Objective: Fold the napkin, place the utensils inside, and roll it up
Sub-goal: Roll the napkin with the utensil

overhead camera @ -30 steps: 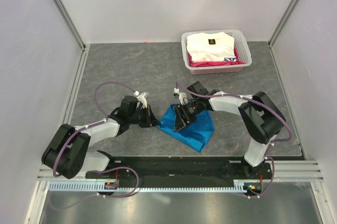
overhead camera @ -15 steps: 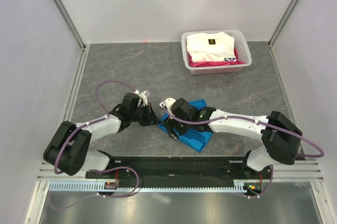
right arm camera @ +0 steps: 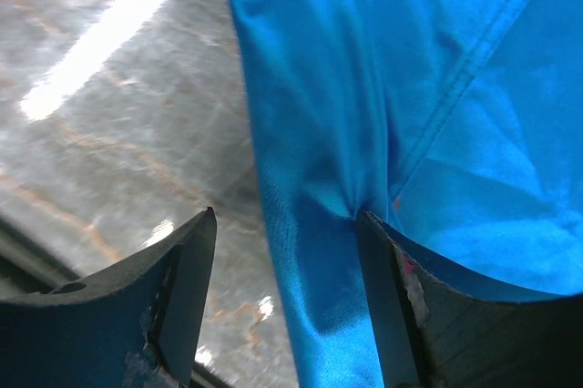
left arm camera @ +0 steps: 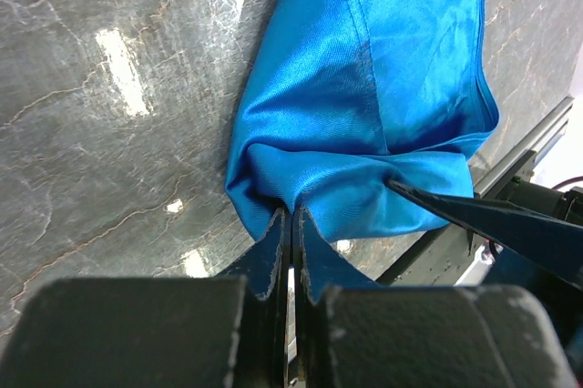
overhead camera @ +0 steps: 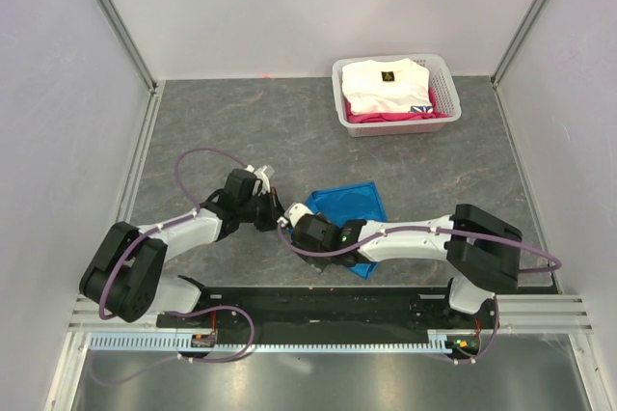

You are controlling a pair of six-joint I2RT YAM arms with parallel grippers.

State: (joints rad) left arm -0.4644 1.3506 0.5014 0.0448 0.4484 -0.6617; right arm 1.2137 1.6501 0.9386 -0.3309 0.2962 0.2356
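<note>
While the left tool [left arm camera: 291,229] is clamped shut on a bunched corner of the napkin [left arm camera: 364,87], the right tool [right arm camera: 284,224] is spread wide astride a fold. Cloth is heaped front-centre on the bench [overhead camera: 241,122]. Fold step is judged underway; a second corner must be gripped next.

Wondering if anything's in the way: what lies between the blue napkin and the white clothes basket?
Nothing; the top view shows only bare grey tabletop between napkin and basket.
</note>
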